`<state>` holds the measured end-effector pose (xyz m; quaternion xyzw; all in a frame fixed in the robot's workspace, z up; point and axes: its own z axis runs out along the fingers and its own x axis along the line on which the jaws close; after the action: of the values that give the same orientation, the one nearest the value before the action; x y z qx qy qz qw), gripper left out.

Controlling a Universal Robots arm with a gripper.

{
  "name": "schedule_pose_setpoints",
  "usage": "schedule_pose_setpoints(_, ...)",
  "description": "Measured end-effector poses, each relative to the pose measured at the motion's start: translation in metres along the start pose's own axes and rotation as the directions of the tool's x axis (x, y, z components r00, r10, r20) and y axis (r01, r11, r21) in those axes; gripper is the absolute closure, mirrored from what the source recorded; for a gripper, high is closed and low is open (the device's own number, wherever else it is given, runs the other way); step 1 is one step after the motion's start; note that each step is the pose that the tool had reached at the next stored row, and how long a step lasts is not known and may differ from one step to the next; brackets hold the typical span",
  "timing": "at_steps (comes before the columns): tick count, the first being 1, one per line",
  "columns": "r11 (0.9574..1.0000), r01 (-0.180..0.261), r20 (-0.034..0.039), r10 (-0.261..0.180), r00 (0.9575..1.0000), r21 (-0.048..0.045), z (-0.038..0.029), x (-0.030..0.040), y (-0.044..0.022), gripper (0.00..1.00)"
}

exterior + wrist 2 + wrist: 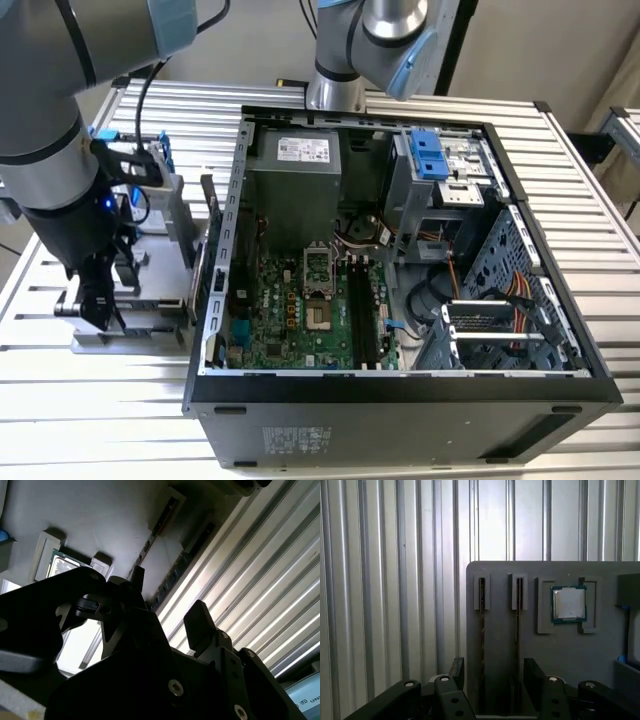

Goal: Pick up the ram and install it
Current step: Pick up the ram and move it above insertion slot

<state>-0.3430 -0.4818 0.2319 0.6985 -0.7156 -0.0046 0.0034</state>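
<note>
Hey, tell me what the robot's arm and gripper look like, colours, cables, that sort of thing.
The arm is a thick silver-grey tube with light blue joint caps and a black cable running along it. Its wrist end is black, with a small blue light. The gripper is matte black, with two blocky fingers and silver screw heads.

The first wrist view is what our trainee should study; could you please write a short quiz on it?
1. How many narrow slots for a memory stick does the grey tray have?
2. True or false: the gripper is shut on a memory stick.
3. What lies in the tray's square recess? A) a silver chip B) a hard drive C) a screw

Key: 1 two; 2 false, it is open; 3 A.
</note>
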Motion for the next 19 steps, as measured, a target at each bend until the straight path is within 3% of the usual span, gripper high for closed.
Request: schedule_pose_setpoints(19,1.0000,0.001,0.0000,-0.001,1.0000,0.0000,0.0109,0.0027,-0.0002,1.00)
